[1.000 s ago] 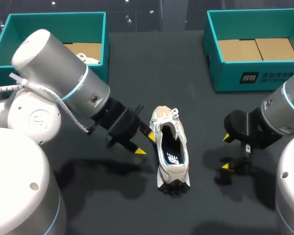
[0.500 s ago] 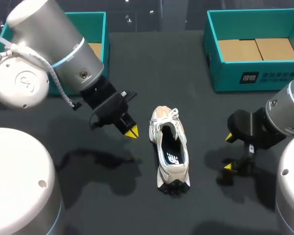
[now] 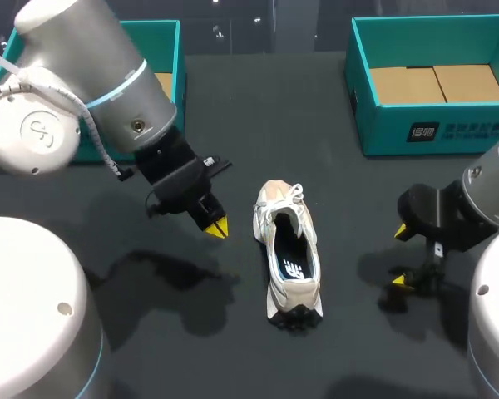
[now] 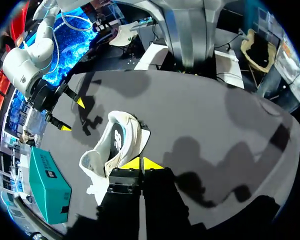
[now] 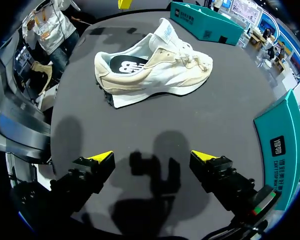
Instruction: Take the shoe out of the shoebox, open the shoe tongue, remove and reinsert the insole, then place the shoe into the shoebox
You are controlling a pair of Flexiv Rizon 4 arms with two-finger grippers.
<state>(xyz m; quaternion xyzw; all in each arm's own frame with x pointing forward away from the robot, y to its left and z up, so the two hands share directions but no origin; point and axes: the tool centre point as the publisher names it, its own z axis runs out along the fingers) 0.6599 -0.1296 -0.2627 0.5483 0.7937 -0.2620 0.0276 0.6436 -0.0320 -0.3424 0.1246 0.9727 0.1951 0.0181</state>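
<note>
Item one, removal from the box, is reading as done. The shoe [image 3: 287, 262] is standing on its sole on the dark surface [image 3: 258, 108], roughly midway between the two arms, toe pointing toward the far side and heel toward the robot. It is well apart from both the left shoebox [image 3: 175, 58] and the right shoebox [image 3: 416, 133].

The insole [image 3: 291, 268] is showing as a dark liner inside the shoe's opening, seated flat as far as the head view is showing. Whether it is awaiting removal or is already back in place cannot be judged from these pictures, and the tongue is too small to tell whether it is pulled open.

The left hand [image 3: 216, 226] is hovering just beside the shoe's toe end with its yellow tips pressed together and nothing between them. The right hand [image 5: 152, 157] is hanging near the shoe's other side, fingers spread wide and gripping nothing (the shoe is lying ahead of it, out of contact).

Outstanding for certain: placing the shoe into a shoebox. In my judgement the work is sitting in its middle stretch, with neither hand engaging the shoe.
</note>
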